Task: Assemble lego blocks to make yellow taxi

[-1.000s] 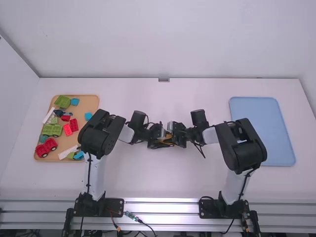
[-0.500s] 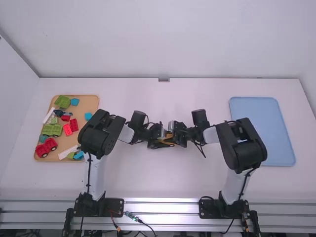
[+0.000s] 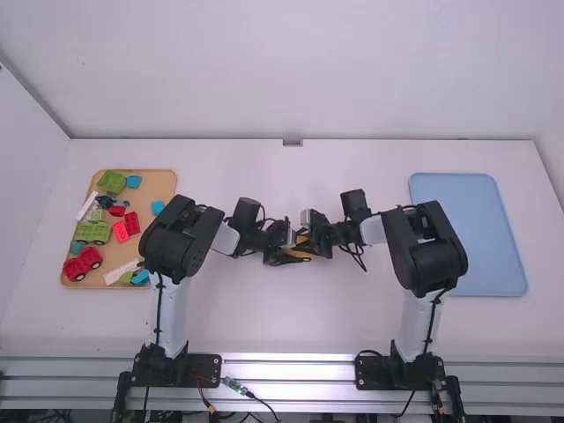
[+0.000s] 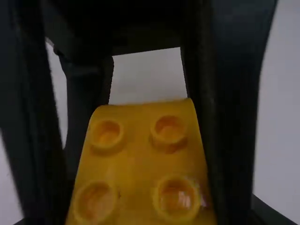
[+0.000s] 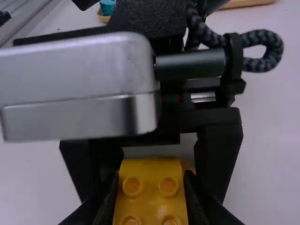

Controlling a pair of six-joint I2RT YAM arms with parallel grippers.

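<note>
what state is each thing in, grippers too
yellow block: clamped by the right gripper, studs showing
right gripper: shut on the yellow block
left gripper: at the yellow block, facing the right gripper
wooden tray: flat on the table, loaded with loose blocks
red car: resting in the wooden tray
blue tray: flat on the table, partly hidden by the right arm

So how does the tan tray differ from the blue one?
The tan tray lies on the left side of the white table, the blue tray on the right. The tan tray carries toy blocks in several colours, while the blue tray shows plain surface. Both are flat with rounded corners, and each is partly covered by an arm: the left arm and right arm respectively.
</note>
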